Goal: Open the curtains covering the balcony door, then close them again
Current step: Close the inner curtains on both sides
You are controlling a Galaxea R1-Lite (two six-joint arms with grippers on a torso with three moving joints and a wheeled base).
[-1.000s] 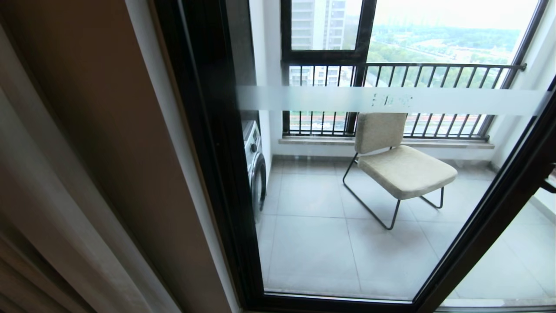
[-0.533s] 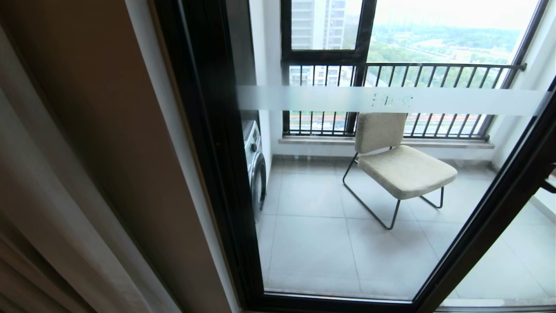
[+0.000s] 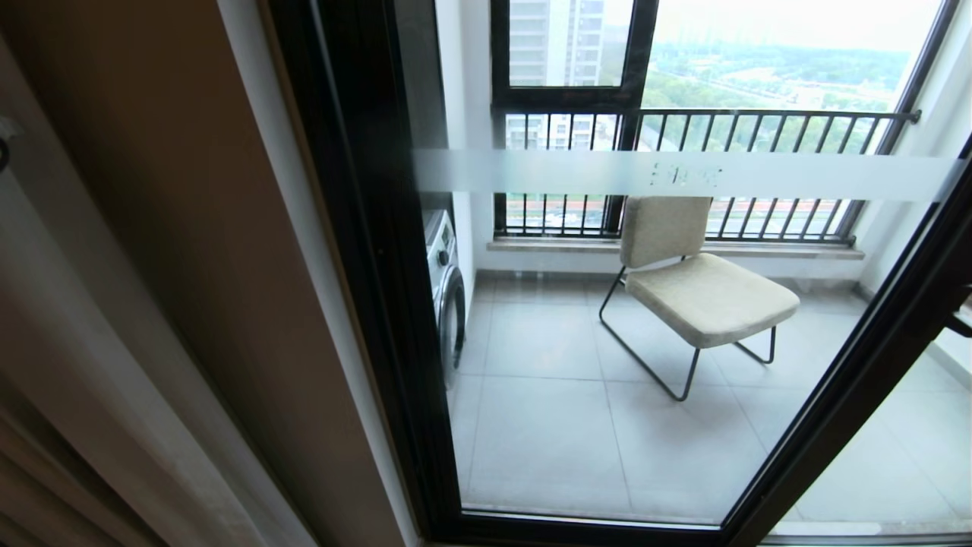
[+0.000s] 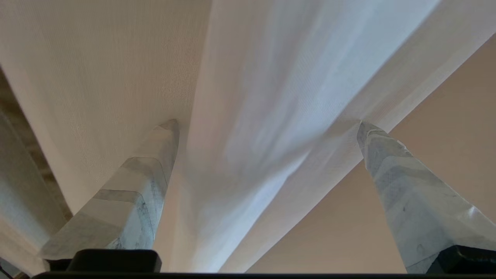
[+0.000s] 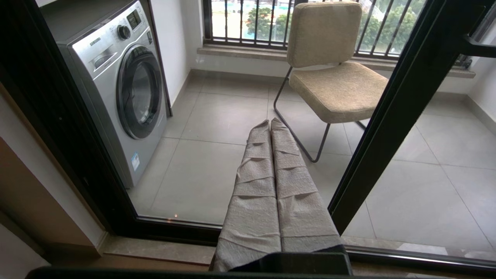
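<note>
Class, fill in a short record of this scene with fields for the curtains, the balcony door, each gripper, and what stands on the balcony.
curtains: gathered at the robot's left, off the glass
balcony door: glass uncovered, black frame, frosted band across it
left gripper: fingers open, spread around a fold of white sheer fabric
right gripper: fingers shut, empty, facing the door
on balcony: beige chair, washing machine

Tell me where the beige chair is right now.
In the head view the beige chair stands on the balcony behind the glass balcony door, right of the washing machine and before the black railing.
</note>
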